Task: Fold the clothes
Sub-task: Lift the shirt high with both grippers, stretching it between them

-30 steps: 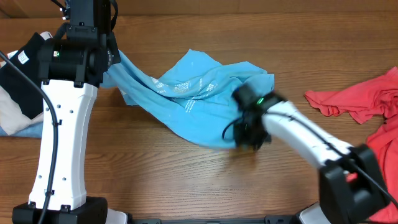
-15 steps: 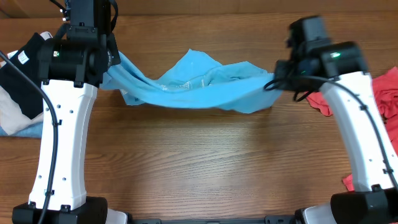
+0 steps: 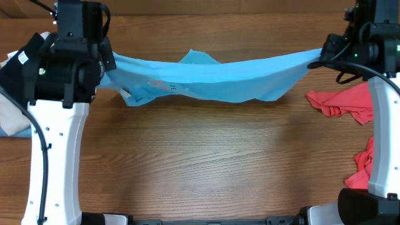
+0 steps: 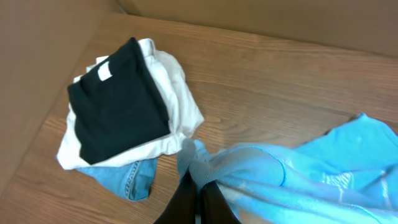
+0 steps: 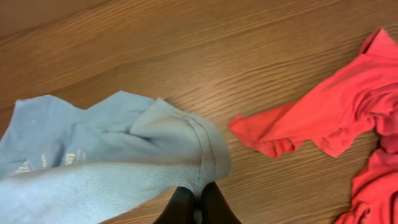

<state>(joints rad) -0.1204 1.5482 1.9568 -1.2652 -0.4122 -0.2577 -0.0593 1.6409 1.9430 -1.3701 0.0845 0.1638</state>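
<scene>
The light sky-blue T-shirt hangs stretched in a long band across the far side of the table, held at both ends. My left gripper is shut on its left end, a bunched fold of blue cloth pinched between the dark fingers. At the far right, my right gripper is shut on a hemmed edge of the same blue T-shirt. The coral-red T-shirt lies crumpled on the table's right side, below the right gripper, and more of this coral-red T-shirt shows in the right wrist view.
A stack of folded clothes, black on white on denim, sits at the table's far left corner, and this folded stack lies beside the left arm. A brown wall runs along the back edge. Bare wood lies in the middle and front.
The right gripper carried its end of the blue T-shirt from the table's middle up to the far right. The shirt went from a slack heap to a stretched band. The left arm shifted slightly.
</scene>
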